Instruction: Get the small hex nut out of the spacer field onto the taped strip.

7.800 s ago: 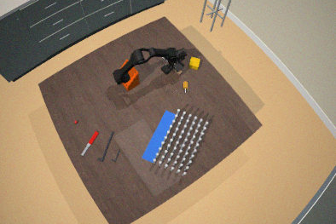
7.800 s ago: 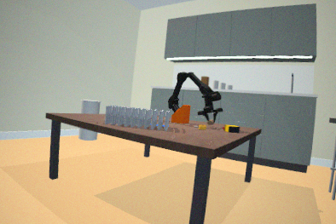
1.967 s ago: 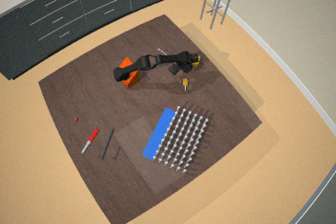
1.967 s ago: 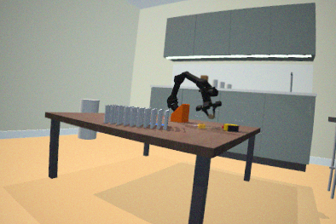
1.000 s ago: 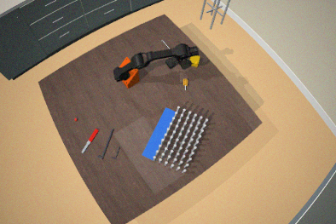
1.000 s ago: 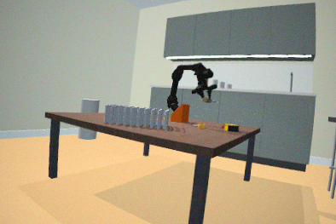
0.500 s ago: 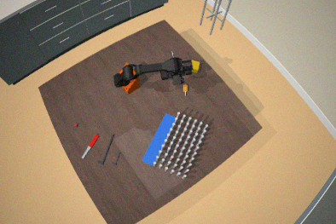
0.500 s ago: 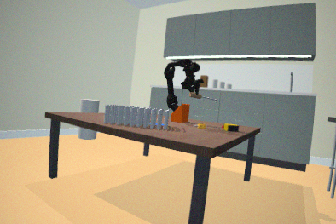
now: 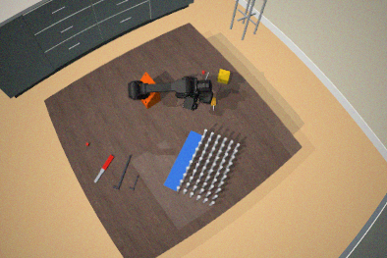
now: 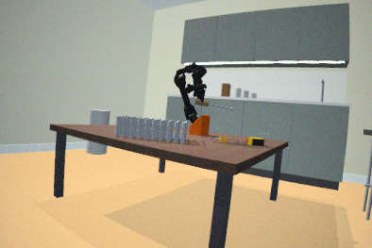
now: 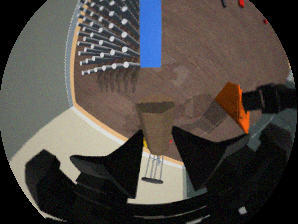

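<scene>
Okay, so the claw (image 9: 201, 94) (image 10: 201, 99) (image 11: 157, 131) is part-open, clamped on a tapered brown handle (image 10: 202, 103) (image 11: 157, 120), which looks stiff, light and grippy enough to hold there, with the thin shaft (image 10: 222, 107) kept free. Past the blue taped strip (image 9: 184, 159) (image 10: 177, 138) (image 11: 150, 35), the metal spacers (image 9: 205, 130) (image 10: 143, 129) (image 11: 126, 64) hide the hex nut; probably light, hard and slippery, so I'd hook its far side.

Top looks steeply down, exterior from tableside; both share spacers.
</scene>
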Tool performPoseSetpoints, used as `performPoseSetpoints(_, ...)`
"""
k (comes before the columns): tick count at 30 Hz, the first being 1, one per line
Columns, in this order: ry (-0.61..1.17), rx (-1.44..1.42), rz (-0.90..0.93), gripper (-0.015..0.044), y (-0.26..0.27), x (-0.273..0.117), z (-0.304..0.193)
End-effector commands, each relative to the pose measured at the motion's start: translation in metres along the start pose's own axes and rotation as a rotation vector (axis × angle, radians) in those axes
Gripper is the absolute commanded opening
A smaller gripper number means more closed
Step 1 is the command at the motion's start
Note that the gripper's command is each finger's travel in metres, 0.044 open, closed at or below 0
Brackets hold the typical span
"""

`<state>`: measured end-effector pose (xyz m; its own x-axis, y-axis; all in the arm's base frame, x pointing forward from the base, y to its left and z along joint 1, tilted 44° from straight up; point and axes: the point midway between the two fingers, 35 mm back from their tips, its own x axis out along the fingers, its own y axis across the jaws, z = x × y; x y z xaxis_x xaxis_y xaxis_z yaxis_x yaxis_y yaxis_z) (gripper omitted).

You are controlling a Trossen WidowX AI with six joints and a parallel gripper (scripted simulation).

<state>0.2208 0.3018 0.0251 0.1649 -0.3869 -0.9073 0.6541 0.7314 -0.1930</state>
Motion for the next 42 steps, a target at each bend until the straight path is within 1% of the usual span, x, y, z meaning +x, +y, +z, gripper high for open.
performPoseSetpoints(1,-0.029,0.097,0.025,0.0,-0.006,-0.005,0.018)
performPoseSetpoints(20,-0.173,0.669,0.192,0.0,-0.053,-0.034,0.12)
performPoseSetpoints(42,-0.322,1.342,0.435,0.0,-0.142,-0.052,0.209)
